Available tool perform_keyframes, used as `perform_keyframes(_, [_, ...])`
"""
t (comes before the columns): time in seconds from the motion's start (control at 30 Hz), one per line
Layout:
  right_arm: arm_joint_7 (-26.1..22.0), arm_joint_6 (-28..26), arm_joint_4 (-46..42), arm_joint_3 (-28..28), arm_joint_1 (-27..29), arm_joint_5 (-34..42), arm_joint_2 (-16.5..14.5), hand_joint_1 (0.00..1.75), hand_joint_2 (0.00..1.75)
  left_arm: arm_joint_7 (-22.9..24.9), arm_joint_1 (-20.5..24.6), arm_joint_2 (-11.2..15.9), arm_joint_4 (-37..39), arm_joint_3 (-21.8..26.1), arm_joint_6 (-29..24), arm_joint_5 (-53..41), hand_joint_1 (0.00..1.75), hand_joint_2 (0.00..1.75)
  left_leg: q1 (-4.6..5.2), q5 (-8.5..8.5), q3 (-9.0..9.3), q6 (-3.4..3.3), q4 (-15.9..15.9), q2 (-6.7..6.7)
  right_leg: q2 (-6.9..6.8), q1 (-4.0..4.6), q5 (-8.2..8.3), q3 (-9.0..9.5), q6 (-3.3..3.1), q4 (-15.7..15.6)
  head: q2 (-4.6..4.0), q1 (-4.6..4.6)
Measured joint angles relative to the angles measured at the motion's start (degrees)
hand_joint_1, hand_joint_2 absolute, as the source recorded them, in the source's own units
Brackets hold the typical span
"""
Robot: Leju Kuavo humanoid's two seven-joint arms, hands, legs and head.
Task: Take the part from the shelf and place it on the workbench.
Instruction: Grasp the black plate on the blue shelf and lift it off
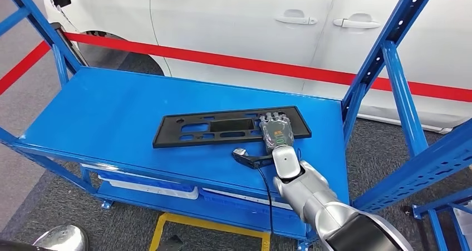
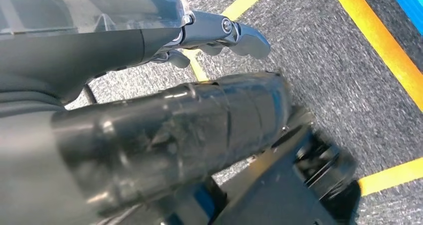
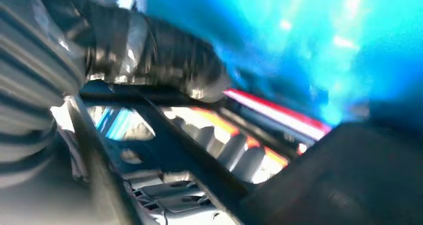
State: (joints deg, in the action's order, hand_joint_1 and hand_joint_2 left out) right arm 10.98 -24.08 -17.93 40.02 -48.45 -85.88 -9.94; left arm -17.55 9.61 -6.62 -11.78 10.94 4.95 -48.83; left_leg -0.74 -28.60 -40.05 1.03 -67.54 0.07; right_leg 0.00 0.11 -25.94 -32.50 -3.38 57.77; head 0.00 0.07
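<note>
Right hand (image 1: 276,133) rests on right end of black part (image 1: 222,127), tilted up off blue shelf (image 1: 111,117); grip undeterminable. Left hand (image 2: 149,135) hangs over floor, state unclear.

Nothing readable anywhere that I can spot, no words, numbers or brand marks. The back of the right hand (image 1: 276,133) has a small patch of green and orange on it in the head view, but it's too tiny to make out as text. The black part (image 1: 222,127) under it and the blue shelf (image 1: 111,117) look plain as far as lettering goes.
</note>
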Motion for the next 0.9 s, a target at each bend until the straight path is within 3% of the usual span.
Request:
perform_keyframes(0.07, [0.0,0.0,0.0,0.0,0.0,0.0,0.0,1.75,1.75,0.0,-0.1,0.0,0.0,0.0,0.0,0.0,0.0,0.0,-0.15,-1.92,-2.38,0.36,-5.5,0.03,-0.04,0.02,-0.04,-0.05,-0.01,0.0,0.0,0.0])
perform_keyframes(0.1, [0.1,-0.1,0.0,0.0,0.0,0.0,0.0,1.75,1.75,0.0,-0.1,0.0,0.0,0.0,0.0,-0.1,0.0,0.0,-0.16,-1.36,-2.33,0.4,-5.6,0.03,-0.03,0.02,-0.11,0.02,0.05,0.1,0.0,0.0])
perform_keyframes(0.17, [0.1,-0.1,0.0,0.0,0.0,0.1,0.0,1.75,1.75,0.0,0.0,0.0,0.0,0.0,0.0,-0.1,0.0,0.0,-0.15,2.31,0.96,0.13,0.7,0.03,0.03,0.03,-0.36,0.38,0.27,0.1,0.0,-0.01])
perform_keyframes(0.23, [0.2,-0.1,0.0,0.0,-0.1,0.1,0.0,1.75,1.75,0.0,0.1,0.1,0.0,0.0,0.0,-0.1,0.0,0.0,0.1,4.78,4.78,-0.49,8.0,0.01,0.12,0.24,-0.68,0.6,0.69,0.2,0.0,0.0])
perform_keyframes(0.27, [0.2,-0.1,0.0,0.0,-0.2,0.1,0.0,1.75,1.75,0.0,0.2,0.1,0.0,0.0,0.0,-0.1,0.0,0.0,0.24,5.08,5.68,-0.82,9.8,0.0,0.16,0.32,-0.77,0.6,0.92,0.2,0.0,0.01])
perform_keyframes(0.4, [0.2,-0.2,0.1,0.0,-0.2,0.2,0.0,1.75,1.75,0.1,0.3,0.0,0.0,0.0,0.1,-0.1,0.0,0.0,0.07,5.14,6.26,-2.15,11.0,0.1,0.24,0.3,-1.56,0.32,2.08,0.8,0.0,0.06])
perform_keyframes(0.47, [0.2,-0.2,0.1,0.0,-0.2,0.2,0.1,1.75,1.75,0.1,0.4,0.0,0.0,0.0,0.1,-0.2,0.0,0.0,-0.2,5.35,6.53,-2.77,11.6,0.22,0.23,0.1,-4.3,-2.0,2.64,5.6,0.0,0.16])
perform_keyframes(0.53, [0.2,-0.2,0.2,0.0,0.2,0.2,0.2,1.75,1.75,0.1,0.4,0.0,0.0,0.0,0.1,-0.2,0.0,0.0,-0.2,5.31,6.5,-3.01,11.6,0.23,0.21,-0.24,-7.53,-6.09,3.1,13.3,0.0,0.22])
perform_keyframes(0.57, [0.2,-0.2,0.2,0.0,0.4,0.2,0.2,1.75,1.75,0.1,0.4,0.0,0.0,0.0,0.1,-0.2,0.0,0.0,-0.2,5.26,6.51,-3.02,11.5,0.22,0.2,-0.43,-8.02,-7.62,3.29,15.9,0.0,0.23])
perform_keyframes(0.6, [0.2,-0.2,0.2,0.0,0.5,0.2,0.3,1.75,1.75,0.1,0.4,0.0,0.0,0.0,0.1,-0.2,0.0,0.0,-0.22,5.19,6.53,-2.97,11.4,0.21,0.18,-0.62,-7.33,-8.16,3.44,16.4,0.0,0.22])
perform_keyframes(0.63, [0.2,-0.2,0.3,0.0,0.5,0.2,0.3,1.75,1.75,0.1,0.4,0.0,0.0,0.0,0.1,-0.2,0.0,0.0,-0.24,5.08,6.56,-2.87,11.3,0.18,0.14,-0.8,-5.6,-7.53,3.53,14.6,0.0,0.22])
perform_keyframes(0.7, [0.2,-0.2,0.3,0.0,0.5,0.2,0.3,1.75,1.75,0.1,0.4,0.0,0.0,0.0,0.1,-0.2,0.0,0.0,-0.28,4.72,6.57,-2.42,10.8,0.08,0.06,-1.02,-1.53,-4.06,3.46,6.8,0.0,0.23])
perform_keyframes(0.73, [0.2,-0.2,0.3,0.0,0.5,0.2,0.2,1.75,1.75,0.1,0.4,0.0,0.0,0.0,0.1,-0.2,0.0,0.0,-0.2,4.51,6.48,-2.11,10.5,0.01,0.05,-0.97,-0.38,-2.67,3.31,3.6,0.0,0.22])
perform_keyframes(0.77, [0.2,-0.2,0.3,0.0,0.5,0.2,0.2,1.75,1.75,0.1,0.5,0.0,0.0,0.0,0.1,-0.2,0.0,0.0,-0.12,4.37,6.39,-1.75,10.3,-0.04,0.06,-0.89,0.06,-1.87,3.11,1.8,0.0,0.2])
perform_keyframes(0.9, [0.2,-0.2,0.3,0.0,0.5,0.2,0.0,1.75,1.75,0.1,0.5,0.0,0.0,0.0,0.1,-0.2,0.0,0.0,-0.34,3.86,6.15,-0.43,9.7,-0.15,-0.03,-0.69,0.25,-1.38,1.75,0.8,0.0,0.19])
